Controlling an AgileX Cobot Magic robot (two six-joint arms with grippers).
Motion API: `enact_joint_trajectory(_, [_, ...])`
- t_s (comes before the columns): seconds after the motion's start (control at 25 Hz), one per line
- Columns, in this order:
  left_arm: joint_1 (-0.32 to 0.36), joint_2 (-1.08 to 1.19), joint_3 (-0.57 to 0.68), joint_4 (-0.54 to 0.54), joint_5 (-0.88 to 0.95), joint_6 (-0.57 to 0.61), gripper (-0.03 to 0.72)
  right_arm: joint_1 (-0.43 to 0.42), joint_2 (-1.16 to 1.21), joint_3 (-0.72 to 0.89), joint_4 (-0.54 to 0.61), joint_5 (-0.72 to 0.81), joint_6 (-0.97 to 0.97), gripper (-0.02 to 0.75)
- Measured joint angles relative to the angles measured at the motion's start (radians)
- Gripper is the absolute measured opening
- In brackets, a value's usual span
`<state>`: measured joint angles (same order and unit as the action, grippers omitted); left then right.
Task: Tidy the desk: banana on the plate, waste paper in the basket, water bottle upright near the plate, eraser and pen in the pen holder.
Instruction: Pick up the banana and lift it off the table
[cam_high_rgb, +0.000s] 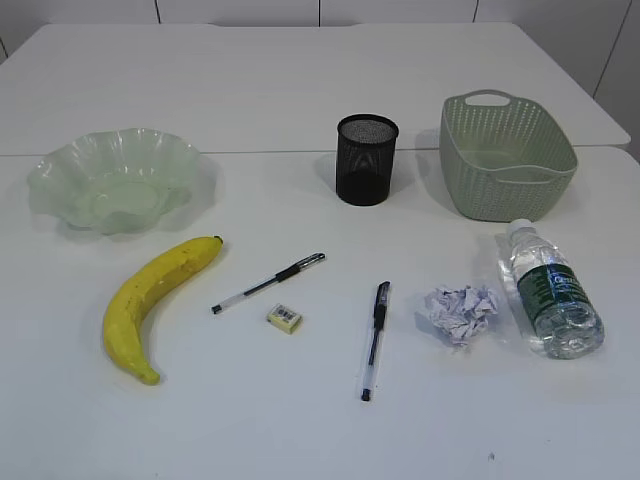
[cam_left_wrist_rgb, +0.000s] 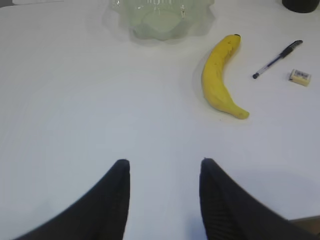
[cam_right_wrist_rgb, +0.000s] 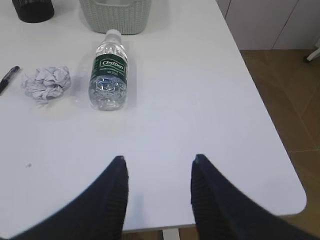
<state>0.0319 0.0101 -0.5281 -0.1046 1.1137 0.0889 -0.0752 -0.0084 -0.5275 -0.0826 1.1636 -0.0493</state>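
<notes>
The banana lies on the desk in front of the green plate. Two pens and the small eraser lie mid-desk. The waste paper sits beside the water bottle, which lies on its side. Behind stand the pen holder and basket. My left gripper is open and empty over bare desk, well short of the banana. My right gripper is open and empty near the desk's front right edge. Neither gripper shows in the exterior view.
The desk's right edge and rounded front corner are close to my right gripper, with wooden floor beyond. A seam crosses the desk behind the plate and pen holder.
</notes>
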Motion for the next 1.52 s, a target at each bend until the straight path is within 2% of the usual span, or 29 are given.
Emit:
enact_joint_trajectory(0.36, [-0.007, 0.174, -0.218, 0.060, -0.029, 0.000, 0.317, 0.000, 0.182, -0.130, -0.010, 0.067, 0.018, 0.318])
enact_joint_trajectory(0.72, [-0.036, 0.445, -0.288, 0.081, -0.103, 0.000, 0.317, 0.034, 0.486, -0.316, -0.070, 0.066, 0.069, 0.318])
enact_joint_trajectory(0.92, [-0.110, 0.642, -0.428, 0.097, -0.107, 0.000, 0.317, 0.035, 0.685, -0.416, -0.060, 0.092, 0.133, 0.318])
enact_joint_trajectory(1.2, [-0.293, 0.906, -0.676, 0.176, -0.062, 0.000, 0.327, 0.035, 0.989, -0.540, -0.016, 0.092, 0.177, 0.319])
enact_joint_trajectory(1.36, [-0.408, 1.046, -0.751, 0.273, -0.022, 0.000, 0.342, 0.035, 1.125, -0.622, 0.052, 0.091, 0.183, 0.336])
enact_joint_trajectory(1.52, [-0.464, 1.143, -0.765, 0.339, -0.004, -0.060, 0.344, 0.035, 1.211, -0.670, 0.083, 0.086, 0.183, 0.348])
